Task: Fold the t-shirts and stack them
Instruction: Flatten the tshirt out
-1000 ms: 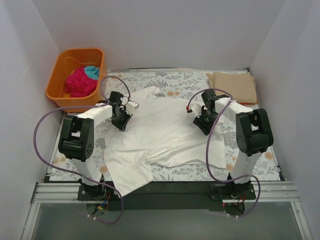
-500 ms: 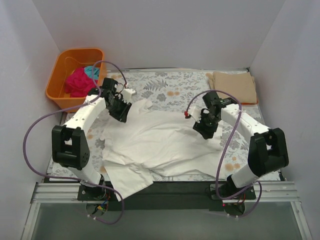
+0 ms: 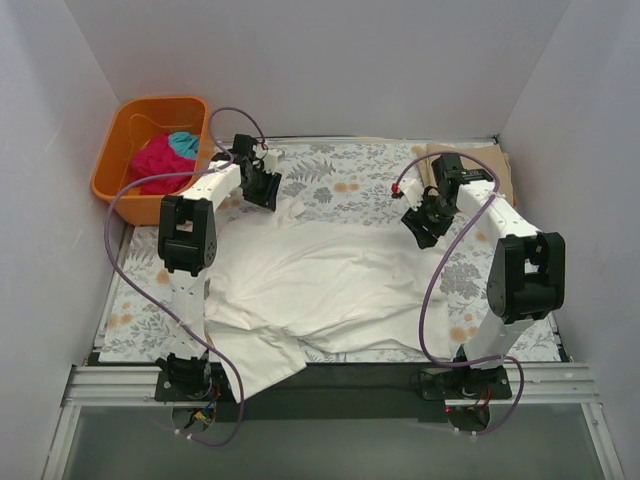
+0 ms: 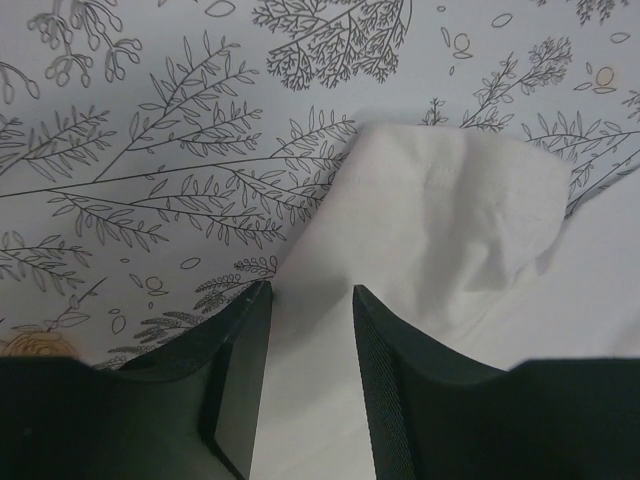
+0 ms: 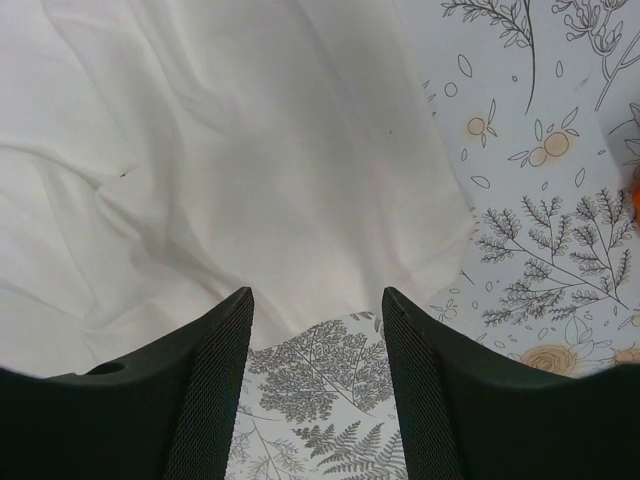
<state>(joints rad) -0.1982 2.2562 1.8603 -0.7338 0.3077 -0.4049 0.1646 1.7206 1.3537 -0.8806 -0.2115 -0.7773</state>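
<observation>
A large white t-shirt (image 3: 330,280) lies spread on the floral table covering, its near left part hanging over the front edge; no print shows. My left gripper (image 3: 265,192) is open above the shirt's far left corner, which lies under and between the fingers in the left wrist view (image 4: 450,220). My right gripper (image 3: 423,226) is open over the shirt's far right edge (image 5: 250,150), with bare covering between its fingertips. A folded tan t-shirt (image 3: 480,168) lies at the back right. The magenta (image 3: 155,165) and teal (image 3: 183,143) t-shirts sit bunched in the tub.
The orange tub (image 3: 115,165) stands at the back left, on the table covering (image 3: 340,170). White walls enclose the left, back and right. Purple cables loop off both arms. A metal rail runs along the front edge.
Both arms have moved toward the back of the table, the left one to the shirt's far left corner, the right one to its far right edge. The shirt lies much as before.
</observation>
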